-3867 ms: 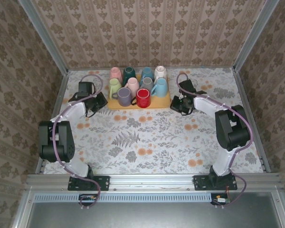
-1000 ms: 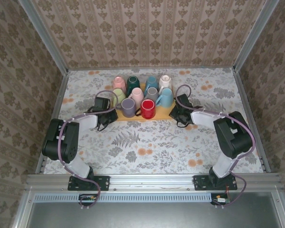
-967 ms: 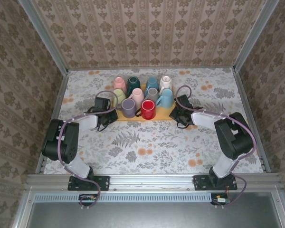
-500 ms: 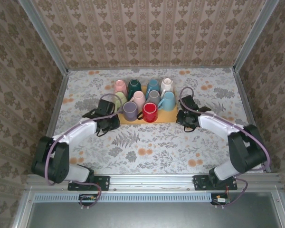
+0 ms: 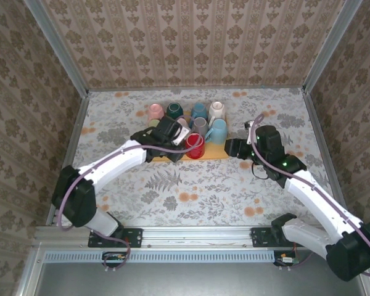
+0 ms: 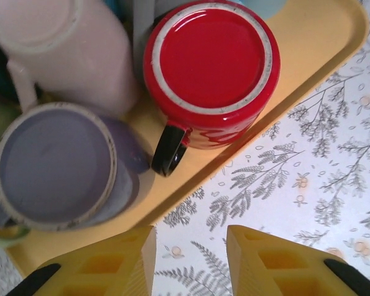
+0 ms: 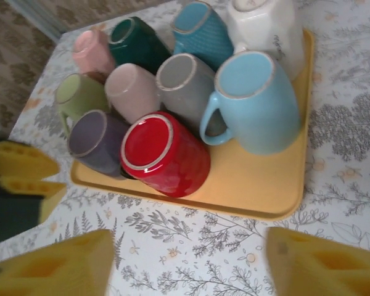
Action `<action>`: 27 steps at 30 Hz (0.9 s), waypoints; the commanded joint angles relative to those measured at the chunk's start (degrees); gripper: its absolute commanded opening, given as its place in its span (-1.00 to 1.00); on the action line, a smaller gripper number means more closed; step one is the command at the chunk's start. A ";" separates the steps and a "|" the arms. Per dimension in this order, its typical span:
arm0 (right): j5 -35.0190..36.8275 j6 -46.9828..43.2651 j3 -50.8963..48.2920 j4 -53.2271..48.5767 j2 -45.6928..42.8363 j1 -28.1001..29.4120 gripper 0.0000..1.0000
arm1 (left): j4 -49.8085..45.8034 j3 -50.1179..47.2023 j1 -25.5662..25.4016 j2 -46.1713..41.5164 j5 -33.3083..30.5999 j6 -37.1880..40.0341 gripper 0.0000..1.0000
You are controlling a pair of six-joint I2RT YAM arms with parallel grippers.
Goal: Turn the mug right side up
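Since the red mug stands mouth-down, its glazed red base and pale foot ring face the left wrist camera, so it is the piece to be flipped. It sits in the near row of the yellow tray, close to the tray's near edge. Its black handle points toward the near left, into the gap beside the purple mug. That mug is also mouth-down and stands just left of it, and the pink mug crowds in behind.

The tight packing probably explains the approach. The near and right sides of the mug are the only open ones, and the left claw hangs above the bench just off the tray's lip. Its yellow fingers are spread and hold nothing, and they line up roughly with the handle and the mug's near wall.

The right claw waits off the tray's right end with its pads wide apart and nothing between them. From there it looks across at the light blue mug and the grey mug. I judge it is placed to steady the tray or to take the mug during the turn.
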 commanded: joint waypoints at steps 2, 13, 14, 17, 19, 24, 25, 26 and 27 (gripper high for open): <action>-3.81 -2.95 -0.52 1.16 -2.12 0.31 0.38 | 0.22 3.63 0.92 4.40 3.08 7.17 -0.21; -5.98 -5.75 -2.88 0.30 -7.87 0.28 0.30 | 4.89 6.12 3.60 12.16 6.25 5.72 -0.17; -6.12 -5.60 -2.98 0.35 -7.80 0.29 0.30 | 5.35 6.08 3.73 12.47 6.45 5.59 -0.16; -6.66 -5.53 -3.07 0.69 -7.86 0.33 0.30 | 6.10 6.12 3.80 13.51 7.05 5.67 0.02; -6.65 -5.60 -3.07 0.66 -7.76 0.28 0.30 | 6.41 6.28 3.87 14.52 7.87 5.76 0.02; -7.15 -5.88 -3.31 0.95 -7.75 0.28 0.29 | 6.29 6.87 3.80 16.70 9.70 5.79 -0.03; -7.17 -5.87 -3.42 1.06 -7.81 0.28 0.29 | 6.14 7.02 3.82 16.99 10.28 5.94 -0.05; -7.18 -5.95 -3.51 1.10 -7.84 0.31 0.29 | 5.77 7.19 3.84 17.32 10.64 6.09 -0.08; -7.18 -6.03 -3.51 1.10 -7.72 0.28 0.29 | 5.38 7.43 3.81 17.64 10.79 6.07 -0.12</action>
